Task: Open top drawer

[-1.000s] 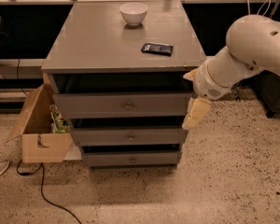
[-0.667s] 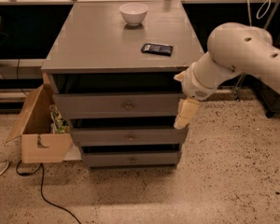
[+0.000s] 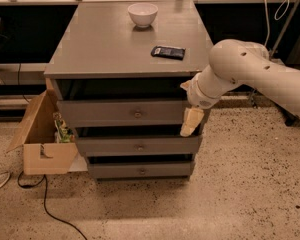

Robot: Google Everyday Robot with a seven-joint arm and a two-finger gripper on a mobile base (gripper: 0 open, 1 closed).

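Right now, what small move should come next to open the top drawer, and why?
Probably shift the end effector toward the small round metal knob: it hangs at the right edge of the wide matte grey top drawer, apart from that central knob.

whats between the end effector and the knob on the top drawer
Only bare grey drawer front. In the camera view the end effector hangs at the right end of the top drawer, and nothing sits between it and the knob.

Robot lab: end effector [image 3: 189,125] beside cabinet [image 3: 90,44]
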